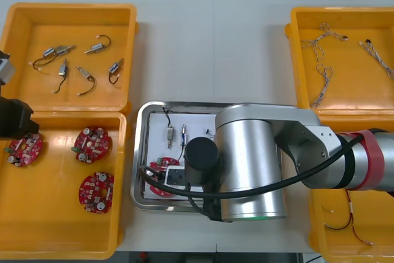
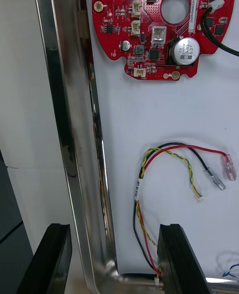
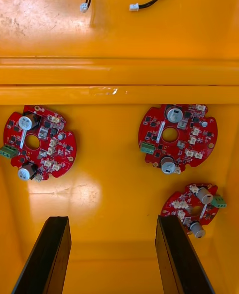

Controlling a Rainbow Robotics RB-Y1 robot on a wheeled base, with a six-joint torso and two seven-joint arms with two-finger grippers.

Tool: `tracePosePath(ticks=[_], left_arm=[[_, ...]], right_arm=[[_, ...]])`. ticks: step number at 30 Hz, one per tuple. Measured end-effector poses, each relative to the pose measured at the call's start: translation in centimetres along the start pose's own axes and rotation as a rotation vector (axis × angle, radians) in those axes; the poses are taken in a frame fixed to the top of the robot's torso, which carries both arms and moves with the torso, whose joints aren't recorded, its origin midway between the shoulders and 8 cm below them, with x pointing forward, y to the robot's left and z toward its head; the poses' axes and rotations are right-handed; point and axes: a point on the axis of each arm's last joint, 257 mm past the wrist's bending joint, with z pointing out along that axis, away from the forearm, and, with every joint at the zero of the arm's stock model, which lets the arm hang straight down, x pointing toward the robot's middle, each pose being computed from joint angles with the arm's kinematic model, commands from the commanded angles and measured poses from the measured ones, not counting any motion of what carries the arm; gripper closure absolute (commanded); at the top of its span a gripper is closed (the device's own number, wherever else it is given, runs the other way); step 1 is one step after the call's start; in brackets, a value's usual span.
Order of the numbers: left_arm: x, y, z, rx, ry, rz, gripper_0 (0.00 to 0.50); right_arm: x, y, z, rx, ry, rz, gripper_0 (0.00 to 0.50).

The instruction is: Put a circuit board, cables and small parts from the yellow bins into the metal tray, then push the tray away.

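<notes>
Right gripper astride shiny metal tray rim

Bright, even light; soft glare on metal tray and yellow bin.

My overhead camera looks steeply down at the table. My right wrist camera hangs close above the rim of the metal tray, my left close over a yellow bin; overhead shows both

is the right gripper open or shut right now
Open: the right gripper has its fingers standing apart, straddling the metal tray rim.
</notes>
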Motion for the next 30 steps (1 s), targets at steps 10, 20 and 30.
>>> tracePosePath(ticks=[10, 20, 30], left_arm=[[0.0, 0.6, 0.0, -0.02, -0.004, -0.007, 0.0], [-0.1, 0.6, 0.0, -0.021, -0.005, -0.007, 0.0], [-0.1, 0.7, -0.1, -0.021, -0.008, -0.01, 0.0]], right_arm=[[-0.7, 1.3, 2.1, -0.024, 0.028, -0.017, 0.0], [-1.1, 2.7, 3.1, -0.018, 0.024, -0.066, 0.0], [-0.8, 2.7, 3.8, 0.006, 0.033, -0.088, 0.0]])
